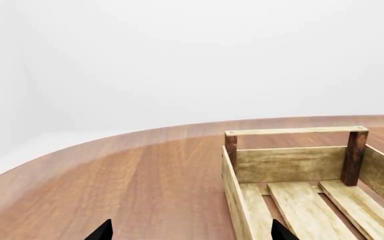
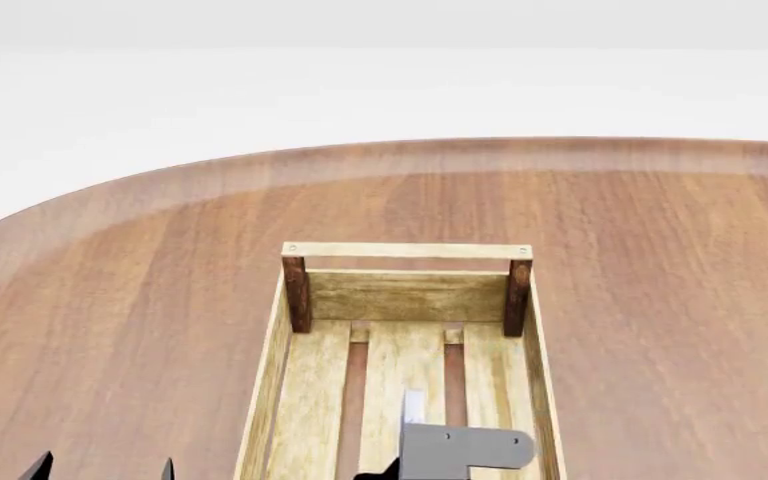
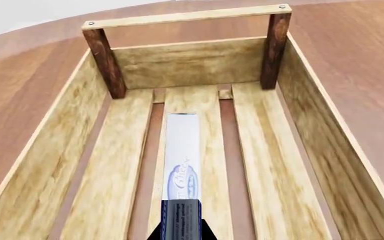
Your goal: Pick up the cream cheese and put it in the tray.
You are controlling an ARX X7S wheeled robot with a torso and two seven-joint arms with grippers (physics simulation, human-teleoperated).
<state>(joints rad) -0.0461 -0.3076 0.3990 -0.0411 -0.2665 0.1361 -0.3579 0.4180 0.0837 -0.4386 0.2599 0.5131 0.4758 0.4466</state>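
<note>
The right gripper [image 3: 180, 231] is clamped on the cream cheese [image 3: 180, 165], holding it over the tray [image 3: 199, 62]. The box's long axis runs along the middle slat toward the tray's far wall, so release calls only for lowering. The left gripper [image 1: 188, 232], spread wide, waits outside the tray.

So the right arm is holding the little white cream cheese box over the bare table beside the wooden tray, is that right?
Not quite. The right end effector does hold the cream cheese, but over the slatted bottom of the tray, inside its plank sides, not beside it over bare table. The right wrist view shows this.
</note>
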